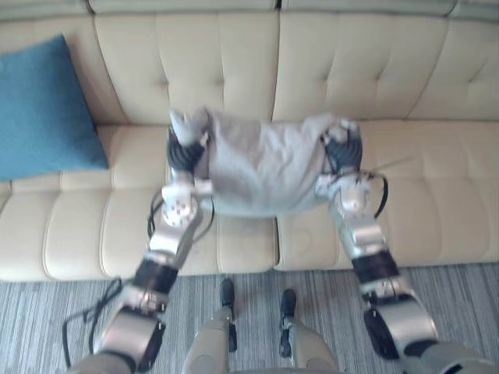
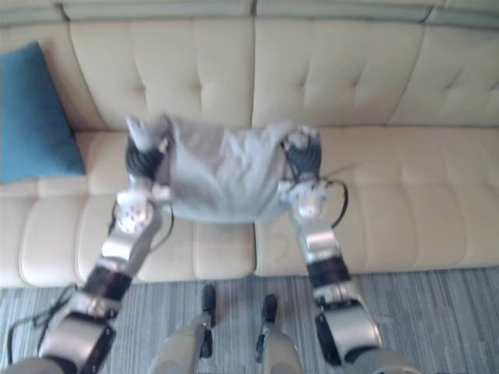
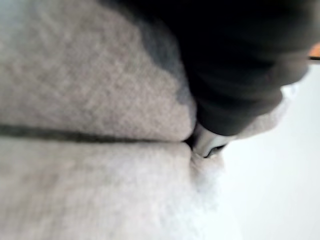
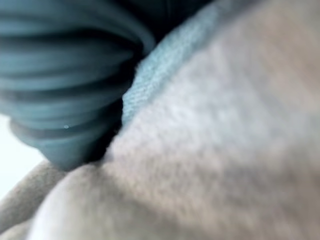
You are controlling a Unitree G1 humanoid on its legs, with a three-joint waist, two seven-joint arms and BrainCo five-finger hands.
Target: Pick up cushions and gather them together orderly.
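A grey cushion (image 1: 265, 167) is held between my two hands in front of the cream sofa's (image 1: 437, 179) backrest, just over the seat. My left hand (image 1: 185, 154) clamps its left edge, and a corner of the cloth bunches up above the hand. My right hand (image 1: 343, 152) grips the right edge the same way. Up close, the grey cloth (image 3: 90, 100) presses against the left hand's dark cover (image 3: 235, 60). The cloth (image 4: 225, 125) also lies tight against the right hand's ribbed cover (image 4: 65, 75). A blue cushion (image 1: 43, 109) leans against the backrest at the sofa's left end.
The seat to the right of the grey cushion is bare cream upholstery. A grey striped carpet (image 1: 468, 288) runs along the sofa's front edge.
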